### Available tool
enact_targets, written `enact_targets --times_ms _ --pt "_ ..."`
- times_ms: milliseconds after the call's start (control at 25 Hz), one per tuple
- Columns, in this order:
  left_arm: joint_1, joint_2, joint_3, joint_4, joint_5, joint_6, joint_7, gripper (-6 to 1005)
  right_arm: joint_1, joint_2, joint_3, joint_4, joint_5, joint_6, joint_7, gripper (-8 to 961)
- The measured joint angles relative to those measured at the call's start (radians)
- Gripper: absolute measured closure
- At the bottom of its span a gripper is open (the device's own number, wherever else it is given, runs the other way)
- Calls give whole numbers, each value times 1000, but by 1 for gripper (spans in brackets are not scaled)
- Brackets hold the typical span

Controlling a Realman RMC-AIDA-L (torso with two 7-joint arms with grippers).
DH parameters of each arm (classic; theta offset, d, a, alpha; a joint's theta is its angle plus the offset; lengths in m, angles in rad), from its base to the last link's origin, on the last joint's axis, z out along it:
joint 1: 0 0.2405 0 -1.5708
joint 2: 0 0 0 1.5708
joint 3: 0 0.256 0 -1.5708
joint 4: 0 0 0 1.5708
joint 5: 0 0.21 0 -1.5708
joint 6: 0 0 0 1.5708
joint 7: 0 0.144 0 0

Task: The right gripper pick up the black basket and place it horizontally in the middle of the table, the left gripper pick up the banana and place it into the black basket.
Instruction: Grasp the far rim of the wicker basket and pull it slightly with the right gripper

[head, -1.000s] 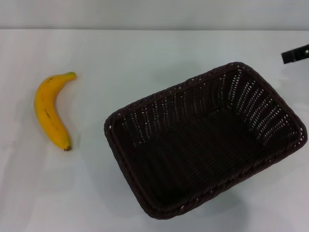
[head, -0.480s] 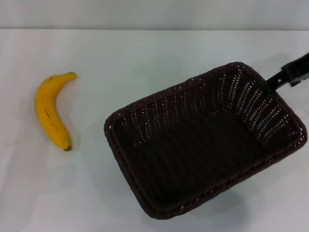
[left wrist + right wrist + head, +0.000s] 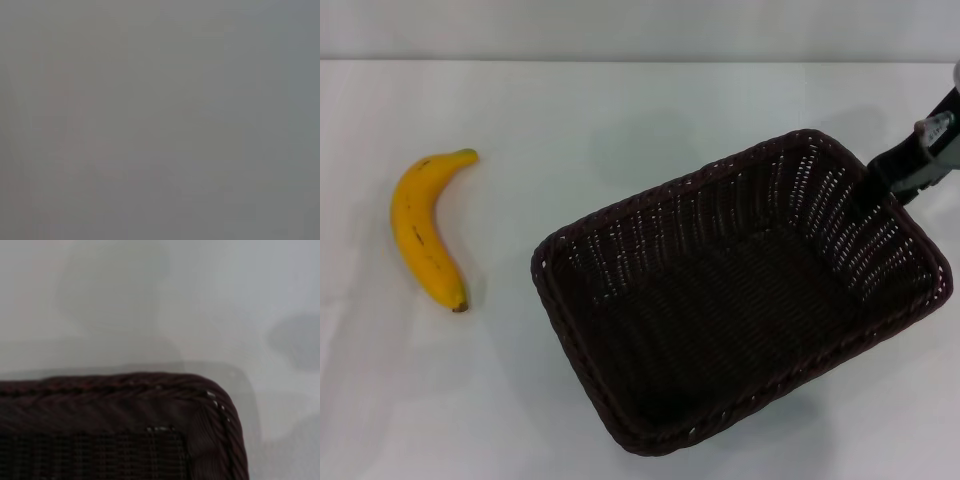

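Right gripper (image 3: pixel 886 178) at far right rim of basket (image 3: pixel 740 290), finger touching rim, opening not discernible, basket skewed on table (image 3: pixel 620 110) right of centre, banana (image 3: pixel 423 230) well apart at left, left gripper unseen

Pale wall (image 3: pixel 640 30) behind white tabletop (image 3: pixel 620 120)

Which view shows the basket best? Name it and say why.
The head view: the whole basket shows there, tilted on the table. The right wrist view shows only one rim corner. The left wrist view shows nothing of it.
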Motion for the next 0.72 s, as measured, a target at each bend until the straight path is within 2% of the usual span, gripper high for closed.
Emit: enact_targets --times_ms 200,400,640,720 --pt "0 1 0 1 -26 -11 0 107 45 -4 -1 100 -46 -13 -53 374" --pt "0 0 0 20 -28 -21 0 107 58 0 -7 142 -106 -27 -90 403" --pt "-9 3 0 66 -39 -13 -1 107 50 9 -78 132 -113 -52 28 438" --pt "-10 4 -1 91 -49 -12 -1 107 59 11 -90 130 -103 -56 86 524"
